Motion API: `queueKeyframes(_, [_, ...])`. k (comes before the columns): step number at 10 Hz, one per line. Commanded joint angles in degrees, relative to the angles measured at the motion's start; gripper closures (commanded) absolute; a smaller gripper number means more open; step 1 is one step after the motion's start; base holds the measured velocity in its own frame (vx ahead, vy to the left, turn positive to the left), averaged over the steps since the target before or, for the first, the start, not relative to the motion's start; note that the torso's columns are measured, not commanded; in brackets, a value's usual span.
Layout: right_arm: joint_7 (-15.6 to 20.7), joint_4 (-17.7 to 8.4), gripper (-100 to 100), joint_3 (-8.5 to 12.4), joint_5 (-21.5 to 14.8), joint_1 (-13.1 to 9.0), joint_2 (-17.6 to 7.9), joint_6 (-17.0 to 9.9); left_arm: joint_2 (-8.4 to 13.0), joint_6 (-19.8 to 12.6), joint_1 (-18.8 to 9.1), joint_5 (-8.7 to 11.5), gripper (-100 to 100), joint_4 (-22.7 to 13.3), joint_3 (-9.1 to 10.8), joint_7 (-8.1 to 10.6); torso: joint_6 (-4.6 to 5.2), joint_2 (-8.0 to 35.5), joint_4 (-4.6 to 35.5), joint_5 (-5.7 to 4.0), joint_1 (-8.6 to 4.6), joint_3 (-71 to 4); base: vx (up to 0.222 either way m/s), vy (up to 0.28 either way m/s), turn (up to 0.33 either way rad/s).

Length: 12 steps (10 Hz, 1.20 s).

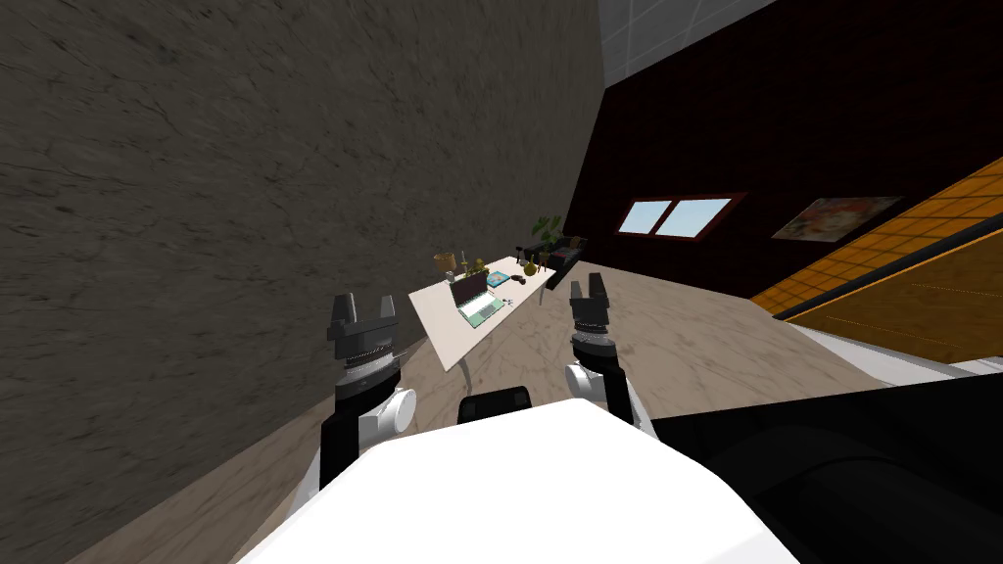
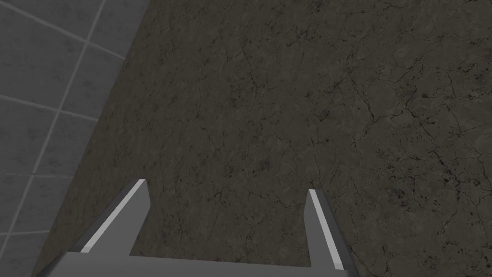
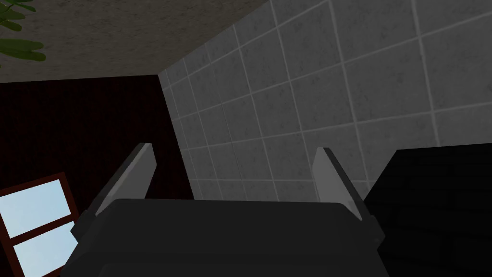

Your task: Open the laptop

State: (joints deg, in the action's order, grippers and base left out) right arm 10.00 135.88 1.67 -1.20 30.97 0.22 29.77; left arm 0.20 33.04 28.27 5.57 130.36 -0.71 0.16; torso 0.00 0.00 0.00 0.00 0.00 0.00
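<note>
Left gripper and right gripper hung spread wide, well short of the lid-up laptop on the table.

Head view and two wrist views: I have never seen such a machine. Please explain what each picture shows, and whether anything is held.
This is a two-armed robot in a simulated house. The head view comes from a camera on its head, looking down and forward. Each wrist view looks along one hand's tool, and the two grey blades there are its fingers. The left tool and right tool are raised in front of the body, open, and hold nothing. Far ahead stands a table with a laptop on it. Its lid seems to be up already. Beside it are small things, too small to name.
</note>
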Motion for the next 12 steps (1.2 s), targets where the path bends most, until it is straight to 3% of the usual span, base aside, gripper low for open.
queueKeyframes(1, [0.0,0.0,0,0.0,0.0,0.0,0.0,0.0,0.0,0.0,0.0,0.0,0,0.0,0.00,0.00,0.00,2.3,2.3,0.00,0.00,-4.7,0.000,0.000,0.000])
queueKeyframes(9, [0.0,0.0,0,0.0,0.0,0.0,0.0,0.0,0.0,0.0,0.0,0.0,0,0.0,0.00,0.00,0.00,35.4,35.4,0.00,0.00,-70.7,0.000,0.000,0.000])
queueKeyframes(10, [0.0,0.0,0,0.0,0.0,0.0,0.0,0.0,2.1,-0.2,-0.3,0.0,-100,-0.8,0.23,0.09,0.00,39.6,39.6,0.00,0.00,-79.2,-0.006,0.029,-0.082])
queueKeyframes(12, [0.0,0.0,0,0.0,0.0,0.0,0.0,0.0,4.9,-0.7,-0.8,0.0,-100,-2.5,0.77,0.31,0.01,42.2,42.1,0.06,0.21,-84.2,-0.035,0.092,-0.152])
